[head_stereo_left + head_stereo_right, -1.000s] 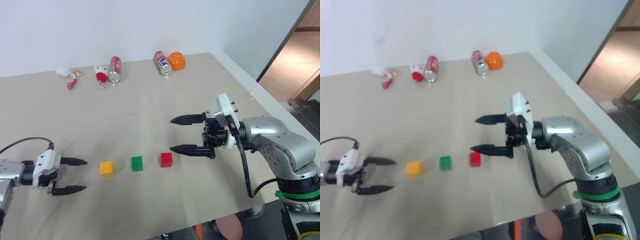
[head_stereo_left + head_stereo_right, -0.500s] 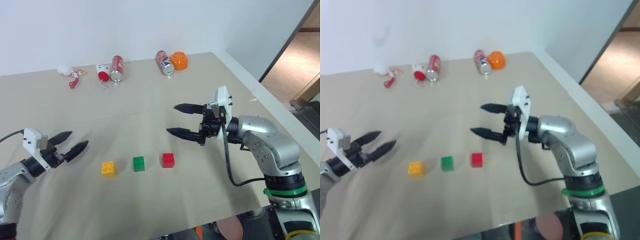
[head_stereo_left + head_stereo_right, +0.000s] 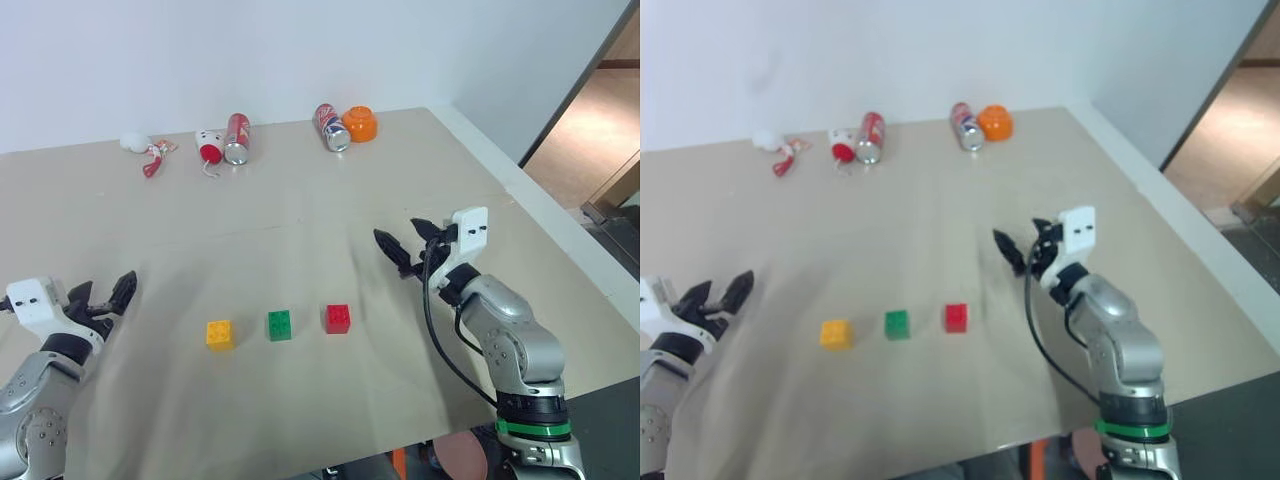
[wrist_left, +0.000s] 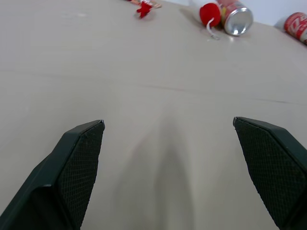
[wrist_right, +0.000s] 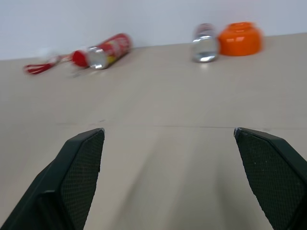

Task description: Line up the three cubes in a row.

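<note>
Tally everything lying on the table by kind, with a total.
Small plastic studded cubes: 3, yellow, green, red
Red metal soda cans on their sides: 2
Orange round cup: 1
Small red-and-white trinkets by the far edge: 2
Small white ball: 1
Total: 9

colours on the beige table

yellow-orange cube (image 3: 219, 334), green cube (image 3: 279, 325) and red cube (image 3: 338, 318) sit on the plain beige tabletop (image 3: 300, 180). far off lie a red soda can (image 3: 236, 138) with a silver end, a second red, white and blue can (image 3: 328, 127), an orange cup (image 3: 360, 123), and a small red-and-white toy (image 3: 206, 147). both grippers have black fingers with a fine cross-hatched pad texture (image 4: 81, 163); the wall is white.
</note>
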